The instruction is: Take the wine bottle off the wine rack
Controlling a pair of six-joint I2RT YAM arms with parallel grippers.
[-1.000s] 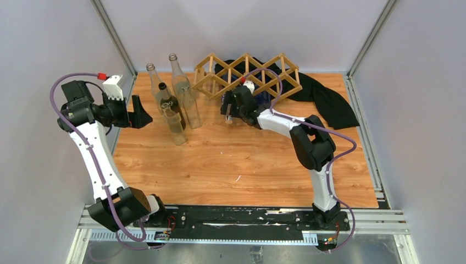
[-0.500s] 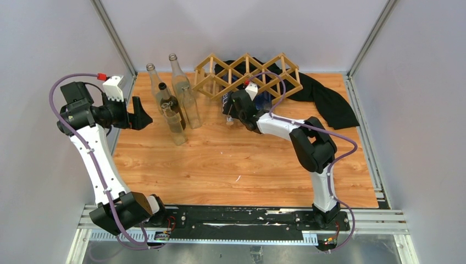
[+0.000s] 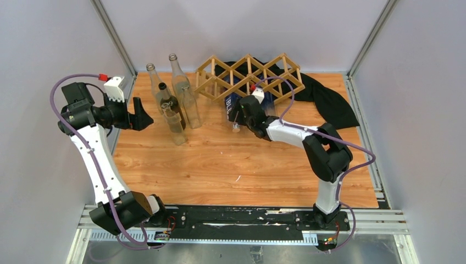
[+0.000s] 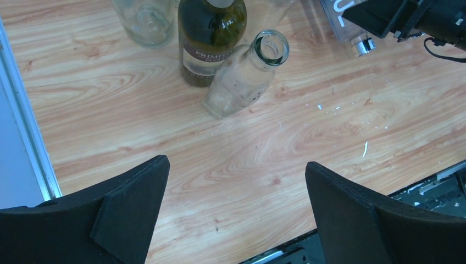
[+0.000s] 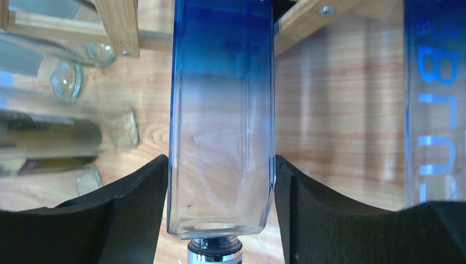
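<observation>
I see a cluster of clear glass bottles standing upright at the far left of the wood-grain tabletop, with a dark green labelled glass bottle among them. A crumpled black cloth lies at the far right, and a small white fleck sits mid-table.

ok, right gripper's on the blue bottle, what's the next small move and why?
Probably draw the bottle straight back along its own axis, out of the cell. The right gripper is shut on its clear neck end, while its blue far end appears to sit between slats of the wine rack, so lifting or twisting now could snag.
</observation>
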